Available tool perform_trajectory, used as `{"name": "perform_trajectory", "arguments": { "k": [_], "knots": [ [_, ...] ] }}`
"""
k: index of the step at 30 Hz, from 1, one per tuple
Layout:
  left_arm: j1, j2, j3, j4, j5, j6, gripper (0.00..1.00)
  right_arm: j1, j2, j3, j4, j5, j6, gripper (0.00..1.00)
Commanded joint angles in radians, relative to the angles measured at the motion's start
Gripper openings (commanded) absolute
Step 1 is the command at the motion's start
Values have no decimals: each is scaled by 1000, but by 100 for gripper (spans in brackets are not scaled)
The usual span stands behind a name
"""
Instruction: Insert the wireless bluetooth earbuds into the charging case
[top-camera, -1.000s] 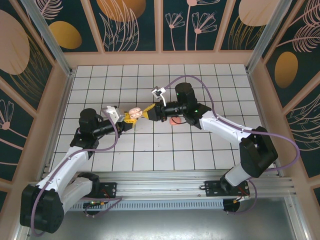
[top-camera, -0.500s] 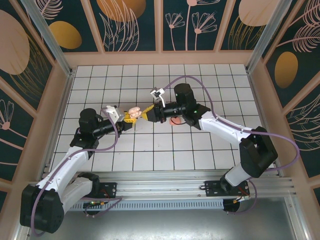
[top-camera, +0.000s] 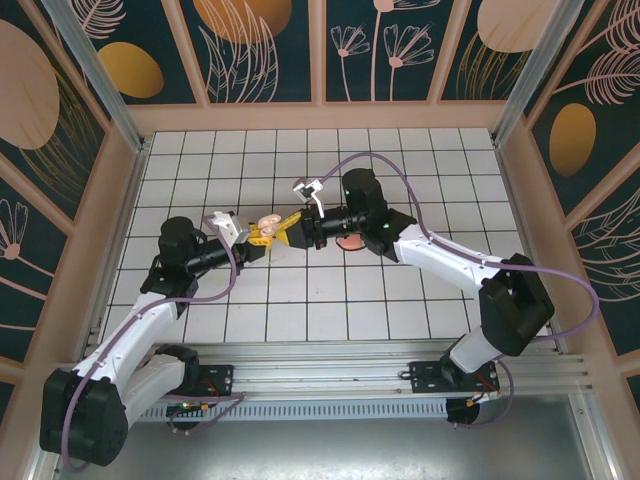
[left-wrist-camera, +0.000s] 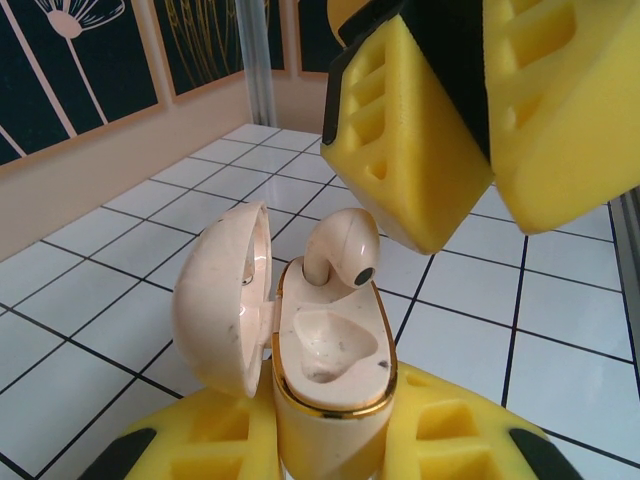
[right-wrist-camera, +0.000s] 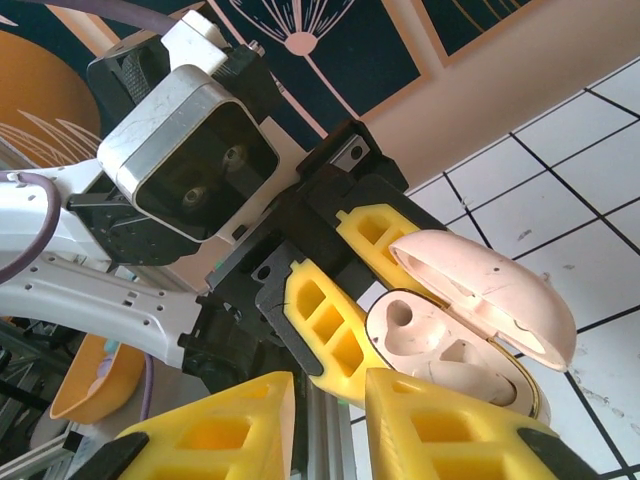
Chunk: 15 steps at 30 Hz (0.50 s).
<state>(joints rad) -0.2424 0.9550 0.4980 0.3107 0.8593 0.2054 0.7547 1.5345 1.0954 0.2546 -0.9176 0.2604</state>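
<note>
One earbud (left-wrist-camera: 345, 245) half-seated in charging case (left-wrist-camera: 335, 365), L-wrist view, left hand (top-camera: 259, 237) clamped on it, right hand (right-wrist-camera: 330, 428) slightly apart, table (top-camera: 400, 300) roomy around

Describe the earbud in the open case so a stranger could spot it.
Above the white tiled table, the left arm's yellow foam jaws hold an open gold-rimmed cream charging case. The cream earbud stands in one socket; the socket nearer those jaws is empty.

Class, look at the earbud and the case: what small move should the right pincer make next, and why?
Probably press the earbud down gently. It stands proud of its socket in the case, which the left pincer grips, and the right pincer hangs open just above it.
</note>
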Motion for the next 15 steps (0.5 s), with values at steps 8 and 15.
{"name": "perform_trajectory", "arguments": {
  "k": [8, 15],
  "knots": [
    [-3, -4, 24, 27, 23, 0, 12, -15, -53, 0, -5, 39, -38, 24],
    [-3, -6, 24, 25, 26, -1, 11, -12, -26, 12, -17, 69, -35, 21]
  ]
}}
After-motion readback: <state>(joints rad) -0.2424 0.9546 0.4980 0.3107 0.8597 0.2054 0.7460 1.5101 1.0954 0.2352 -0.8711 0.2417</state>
